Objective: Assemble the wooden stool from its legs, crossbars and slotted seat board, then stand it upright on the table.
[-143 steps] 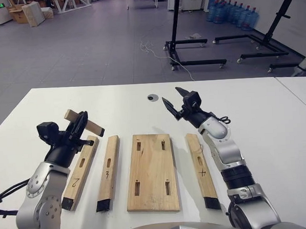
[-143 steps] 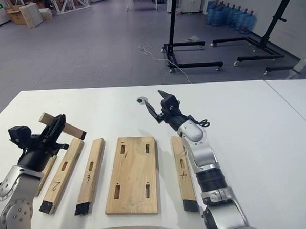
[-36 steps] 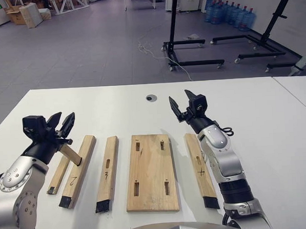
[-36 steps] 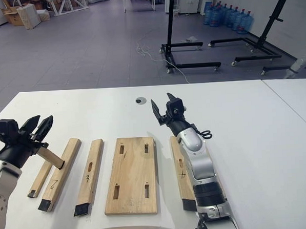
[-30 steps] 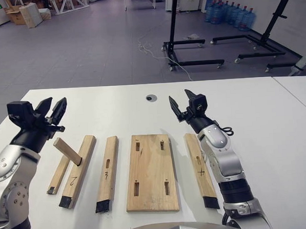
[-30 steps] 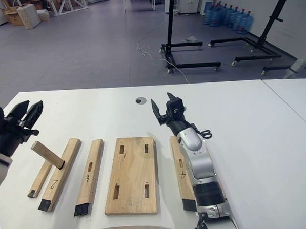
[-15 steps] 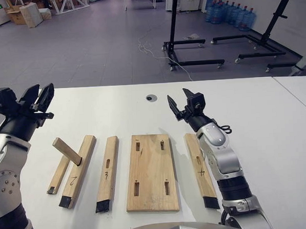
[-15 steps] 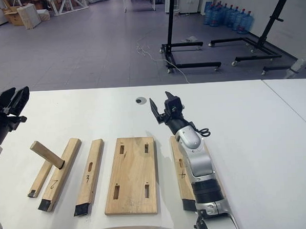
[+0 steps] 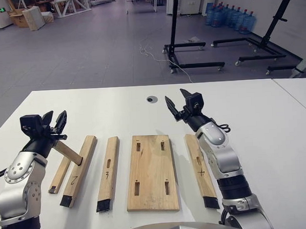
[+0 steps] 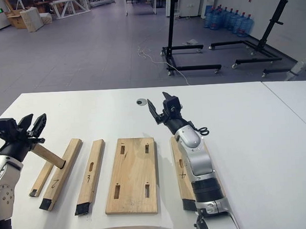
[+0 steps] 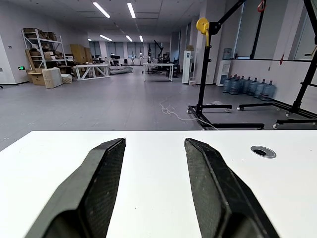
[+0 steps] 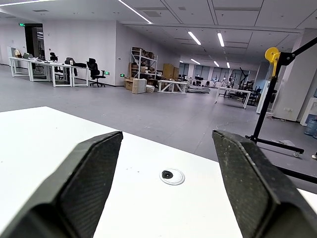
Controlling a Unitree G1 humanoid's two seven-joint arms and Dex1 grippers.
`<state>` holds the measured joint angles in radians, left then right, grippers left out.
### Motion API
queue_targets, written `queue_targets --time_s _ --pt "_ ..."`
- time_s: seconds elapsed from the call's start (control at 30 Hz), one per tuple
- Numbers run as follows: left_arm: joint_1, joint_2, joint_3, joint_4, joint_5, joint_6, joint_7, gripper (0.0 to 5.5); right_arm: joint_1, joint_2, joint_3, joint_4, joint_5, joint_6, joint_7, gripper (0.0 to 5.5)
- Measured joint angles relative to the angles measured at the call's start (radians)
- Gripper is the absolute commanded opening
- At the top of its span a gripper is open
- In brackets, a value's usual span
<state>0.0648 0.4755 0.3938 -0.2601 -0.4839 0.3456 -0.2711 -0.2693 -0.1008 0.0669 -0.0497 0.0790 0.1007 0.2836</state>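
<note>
Left eye view: a white table [image 9: 277,139] carries the mostly unassembled stool parts, laid out flat in a row. The slotted seat board [image 9: 152,171] lies at the centre with its four slots facing up. To its left lie the leg marked 3 [image 9: 108,172], the leg marked 2 [image 9: 79,169] and, farthest out, a slimmer fourth piece [image 9: 58,176]. The leg marked with a cross [image 9: 200,169] lies just to the board's right.

A short crossbar [image 9: 68,150] stands upright, its lower end fitted in the slot of the leg marked 2 and its upper end raised. The left gripper [image 9: 54,118] hovers just above that raised end, its fingers spread and holding nothing. The right gripper [image 9: 175,97] hangs above the table beyond the cross-marked leg, its fingers also spread wide and holding nothing. A small round grommet [image 9: 152,99] sits in the tabletop beyond the board.
</note>
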Motion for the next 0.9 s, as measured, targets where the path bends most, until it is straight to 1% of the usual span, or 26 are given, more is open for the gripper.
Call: queue_targets --time_s 0.17,0.33,0.47,0.63,0.7,0.8,0.87,0.9 --pt "-0.028 -0.007 0.001 -0.043 -0.025 0.061 0.017 2.15 -0.014 0.002 0.000 0.001 0.001 0.000 -0.003 3.33" --pt "-0.042 -0.006 0.019 -0.107 -0.080 0.163 0.048 2.15 -0.014 0.004 -0.001 0.003 0.001 -0.001 -0.005 3.33" --pt "-0.091 0.016 0.110 -0.175 -0.154 0.208 0.079 2.15 -0.014 0.004 -0.006 0.003 0.001 -0.002 -0.013 3.33" --pt "-0.093 0.064 0.220 -0.147 -0.181 0.217 0.067 2.15 -0.014 0.004 -0.009 0.004 0.001 -0.007 -0.019 3.33" --pt "-0.043 0.114 0.253 -0.095 -0.133 0.194 0.020 2.15 -0.014 0.003 -0.011 0.004 0.001 -0.008 -0.020 3.33" --pt "0.074 0.209 0.276 0.087 0.017 0.122 -0.044 2.15 -0.014 0.001 -0.015 0.004 0.001 -0.009 -0.021 3.33" --pt "0.143 0.226 0.261 0.142 0.064 0.102 -0.102 2.15 -0.014 0.001 -0.012 0.004 0.000 -0.008 -0.021 3.33" --pt "0.189 0.236 0.232 0.151 0.093 0.087 -0.138 2.15 -0.013 0.002 -0.008 0.003 0.000 -0.007 -0.021 3.33"
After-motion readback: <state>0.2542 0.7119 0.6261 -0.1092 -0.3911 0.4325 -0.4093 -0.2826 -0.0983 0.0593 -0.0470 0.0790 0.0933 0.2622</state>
